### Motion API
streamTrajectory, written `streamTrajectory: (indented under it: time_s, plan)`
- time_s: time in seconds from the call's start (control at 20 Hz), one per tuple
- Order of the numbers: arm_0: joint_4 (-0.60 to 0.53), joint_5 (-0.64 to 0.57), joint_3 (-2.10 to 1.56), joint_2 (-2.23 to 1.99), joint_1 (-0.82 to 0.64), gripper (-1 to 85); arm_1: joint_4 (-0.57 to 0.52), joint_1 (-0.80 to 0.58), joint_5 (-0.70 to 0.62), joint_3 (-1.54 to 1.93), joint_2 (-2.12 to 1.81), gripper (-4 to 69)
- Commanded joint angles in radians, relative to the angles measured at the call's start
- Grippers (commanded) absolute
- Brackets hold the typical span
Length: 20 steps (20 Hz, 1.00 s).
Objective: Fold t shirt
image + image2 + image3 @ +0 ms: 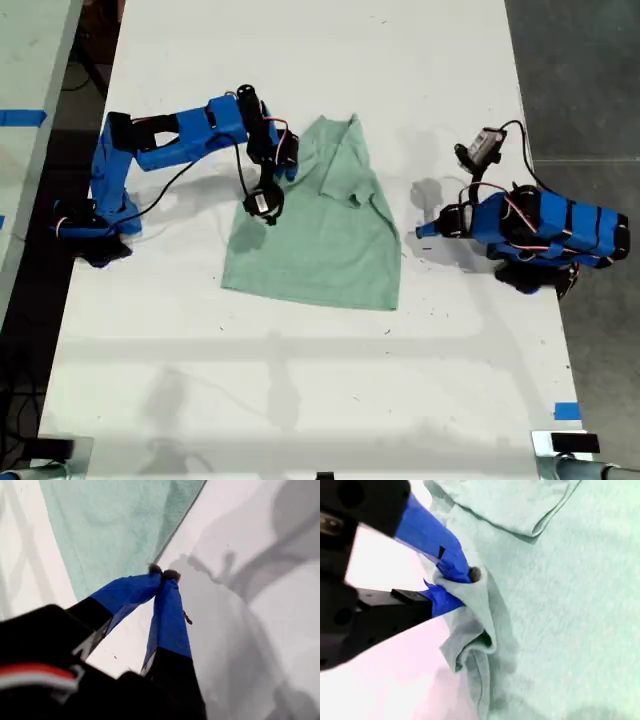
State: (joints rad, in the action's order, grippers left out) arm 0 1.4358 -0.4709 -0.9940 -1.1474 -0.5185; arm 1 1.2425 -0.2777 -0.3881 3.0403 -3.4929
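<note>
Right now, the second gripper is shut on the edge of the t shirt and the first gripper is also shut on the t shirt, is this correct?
Not quite. My second gripper is shut on the edge of the t shirt, but my first gripper holds nothing. The first wrist view shows its jaws closed over the bare white table, just off the cloth's edge.

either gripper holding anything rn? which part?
My second gripper pinches a bunched fold at the side edge of the t shirt, on the exterior view's left. My first gripper is shut on nothing.
</note>
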Motion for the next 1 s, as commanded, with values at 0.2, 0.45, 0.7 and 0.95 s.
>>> streamTrajectory:
  time_s: [0.2, 0.45, 0.7, 0.95]
  plan:
    - [-0.124, 0.058, 0.058, -0.009, 0.051, 23.1, 0.003, 0.009, -0.006, 0.037, -0.014, 0.3]
    - [-0.141, 0.064, 0.051, -0.094, 0.066, 21.1, 0.003, 0.011, -0.006, 0.037, -0.014, 0.3]
    - [0.028, 0.021, -0.032, -0.640, -0.084, 0.0, 0.003, 0.014, -0.008, 0.037, -0.014, 0.3]
    - [-0.063, 0.067, -0.574, -1.253, 0.003, 0.0, 0.002, 0.014, -0.009, 0.035, -0.014, 0.3]
